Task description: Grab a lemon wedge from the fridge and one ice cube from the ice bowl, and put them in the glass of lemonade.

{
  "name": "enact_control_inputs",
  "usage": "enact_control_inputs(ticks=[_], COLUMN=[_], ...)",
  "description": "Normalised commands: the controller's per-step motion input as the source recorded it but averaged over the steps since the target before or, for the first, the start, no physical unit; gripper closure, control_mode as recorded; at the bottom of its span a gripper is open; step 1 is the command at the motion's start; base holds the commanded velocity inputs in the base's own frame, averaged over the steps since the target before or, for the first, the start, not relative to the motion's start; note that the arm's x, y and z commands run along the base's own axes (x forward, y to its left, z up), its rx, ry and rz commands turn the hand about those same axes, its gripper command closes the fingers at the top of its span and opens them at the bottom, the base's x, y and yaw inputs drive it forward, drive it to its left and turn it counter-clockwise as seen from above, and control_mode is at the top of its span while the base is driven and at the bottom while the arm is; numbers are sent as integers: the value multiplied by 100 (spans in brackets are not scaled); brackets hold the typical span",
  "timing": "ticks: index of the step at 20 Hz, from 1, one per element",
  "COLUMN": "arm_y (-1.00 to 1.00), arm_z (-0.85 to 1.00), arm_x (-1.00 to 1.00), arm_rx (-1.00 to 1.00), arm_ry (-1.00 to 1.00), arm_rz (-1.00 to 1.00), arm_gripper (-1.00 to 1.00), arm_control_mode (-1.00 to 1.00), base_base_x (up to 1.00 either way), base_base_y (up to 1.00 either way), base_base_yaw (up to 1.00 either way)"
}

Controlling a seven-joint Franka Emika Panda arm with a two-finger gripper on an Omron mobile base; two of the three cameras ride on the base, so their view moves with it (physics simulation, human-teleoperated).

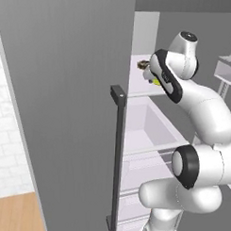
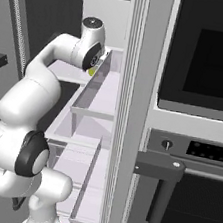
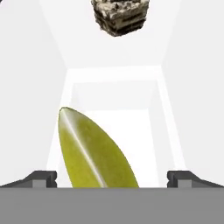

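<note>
2 dark fingertips (image 3: 43,178) of my gripper (image 3: 112,179) stand spread wide at the bottom of the hand view, nothing clamped between them.

1 lemon wedge (image 3: 92,153): yellow-green, pointed, lying on the white shelf (image 3: 131,118) between my open jaws, nearer the left tip; whether it touches either tip I cannot tell. In the left base view it shows as a small yellow spot (image 1: 156,82) just beside my wrist.

1 mottled brown-and-cream lump (image 3: 120,16): farther back on the same shelf, apart from the wedge.

1 fridge (image 1: 65,111): grey, its door swung open, with a long dark bar handle (image 1: 118,160); my arm reaches into its upper shelf, with a clear drawer (image 1: 150,125) below.

1 black built-in oven (image 2: 207,57): beside the fridge in the right base view.
</note>
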Motion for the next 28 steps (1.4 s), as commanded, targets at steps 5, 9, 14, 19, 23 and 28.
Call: enact_control_inputs(ticks=[5,9,14,19,23,28], arm_y=[0,0,0,0,2,26], arm_z=[-6,0,0,0,0,0], arm_x=[0,0,0,-40,-96,-100], arm_rx=[0,0,0,0,0,0], arm_ry=[6,4,2,-2,-11,-7], arm_rz=[0,0,0,0,2,1], arm_gripper=[100,100,100,100,100,100], arm_control_mode=[-100,-100,-100,-100,-100,-100], base_base_x=[0,0,0,0,0,0], base_base_y=[0,0,0,0,0,0], base_base_yaw=[0,0,0,0,0,0])
